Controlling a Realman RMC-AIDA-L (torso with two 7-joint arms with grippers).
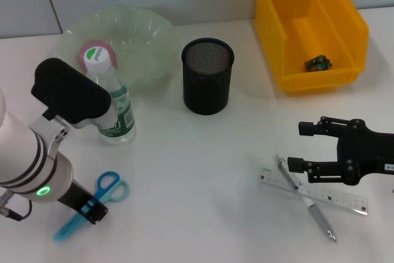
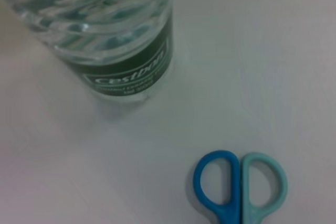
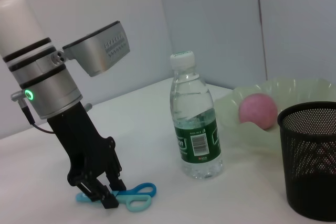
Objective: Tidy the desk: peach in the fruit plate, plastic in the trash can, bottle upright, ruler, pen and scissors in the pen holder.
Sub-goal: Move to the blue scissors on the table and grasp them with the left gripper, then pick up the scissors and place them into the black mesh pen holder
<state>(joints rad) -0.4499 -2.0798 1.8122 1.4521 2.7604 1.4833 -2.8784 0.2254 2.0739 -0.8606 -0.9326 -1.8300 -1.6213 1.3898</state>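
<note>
Head view: peach in fruit plate, plastic in trash can, right jaws apart, left jaws around scissors.

The bottle label (green band) seems to read "Cestbon".

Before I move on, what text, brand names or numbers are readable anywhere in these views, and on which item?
"Cestbon": white brand script on the green label of the water bottle, clearest in the left wrist view.
Smaller line beneath it: blurred, unreadable.
Bottle cap: print too small to read.
Barcode on the label: digits illegible.
Ruler: graduation marks visible, numbers too small.
Right gripper: a small white tag on the arm behind it, unreadable.
</note>
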